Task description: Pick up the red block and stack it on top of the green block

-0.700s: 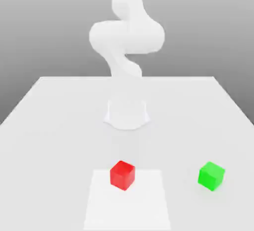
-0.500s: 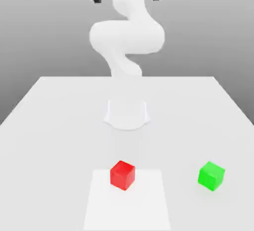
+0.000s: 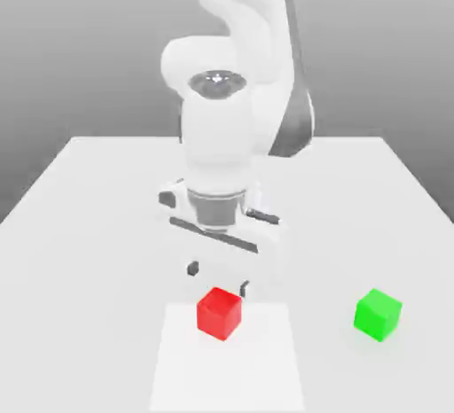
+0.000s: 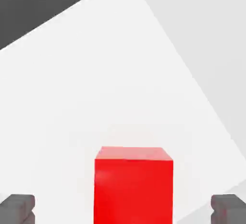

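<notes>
The red block (image 3: pixel 219 313) is a small cube resting on a paler square patch (image 3: pixel 266 376) of the table. My gripper (image 3: pixel 218 278) hangs just above and slightly behind it, open, with dark fingertips (image 3: pixel 192 268) spread wider than the cube. In the hand view the red block (image 4: pixel 133 184) sits between the two dark fingertips (image 4: pixel 17 207), touching neither. The green block (image 3: pixel 378 315) stands on the table toward the exterior view's right, apart from the red one.
The white table (image 3: pixel 97 225) spreads around both cubes, its back edge behind the arm. The arm's white body (image 3: pixel 222 136) rises behind the gripper over the table's middle.
The arm has swung down and back from high up, nearer the camera. The gripper now hangs low over the red block. Neither cube has moved.
</notes>
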